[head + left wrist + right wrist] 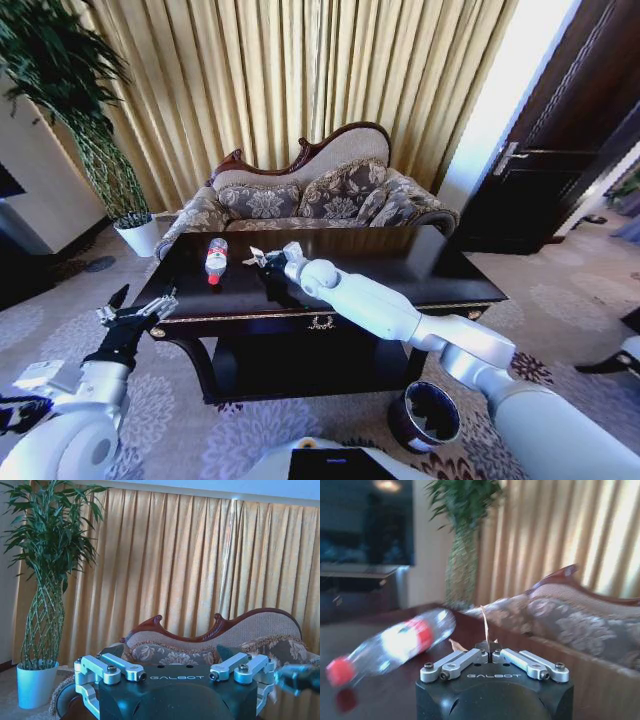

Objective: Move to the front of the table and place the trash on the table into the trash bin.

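Dark table [440,262], bottle [216,259] lying, right gripper [262,258] pinching wrapper [485,625]

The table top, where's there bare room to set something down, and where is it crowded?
The table is bare on its right half, from the right arm across to the far right corner. It is crowded at the left back: the bottle lies there, with the right gripper shut on a thin scrap just beside it. The left gripper hovers open off the left front corner.

One bottle [216,259], one trash bin [424,416], one table [440,268], two end effectors.
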